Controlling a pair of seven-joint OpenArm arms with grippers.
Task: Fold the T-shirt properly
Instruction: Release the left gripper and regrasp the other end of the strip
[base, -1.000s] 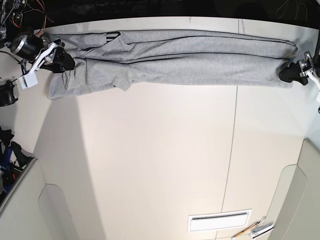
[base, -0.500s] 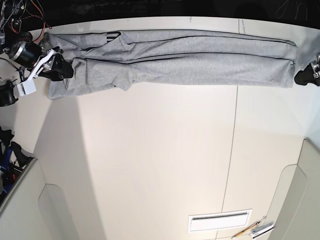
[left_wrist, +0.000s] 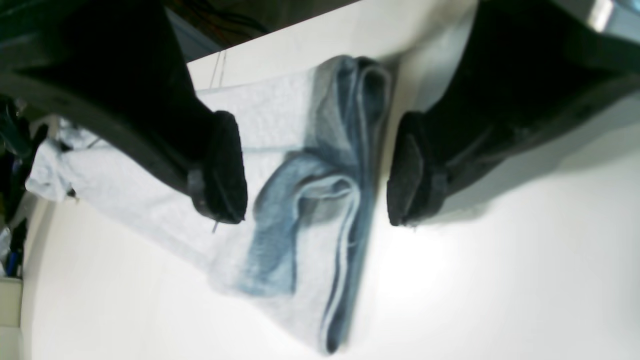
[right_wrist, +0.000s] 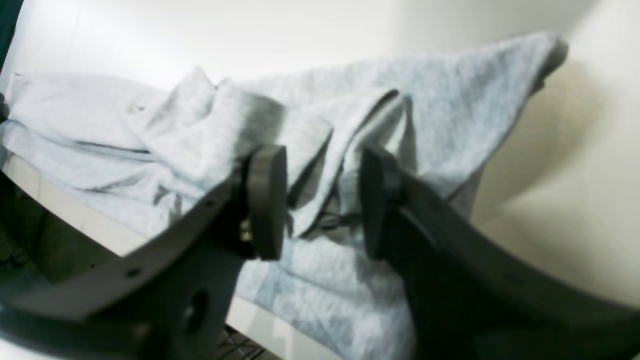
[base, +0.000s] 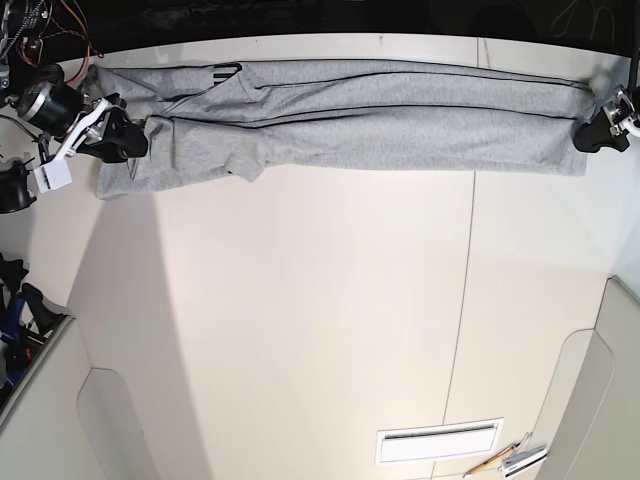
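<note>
The light grey T-shirt (base: 360, 125) lies folded into a long narrow strip along the far edge of the white table (base: 320, 320), with black lettering peeking out near its left end. My right gripper (base: 125, 140) is at the strip's left end. In the right wrist view it (right_wrist: 322, 205) is open, with bunched cloth (right_wrist: 200, 130) just beyond the fingertips. My left gripper (base: 600, 135) is at the strip's right end. In the left wrist view it (left_wrist: 317, 175) is open, and the layered shirt end (left_wrist: 310, 210) lies between the fingers, untouched.
A white slotted plate (base: 438, 440) and a few pencils or tools (base: 508, 460) lie near the front right. Loose cables (base: 60, 30) hang at the back left. Pale panels stand at the front left (base: 60, 400) and front right (base: 600, 380).
My left gripper came off the shirt's right end, drew outward, then moved toward the far edge. My right gripper slid a little toward the near side. The shirt has hardly moved.
</note>
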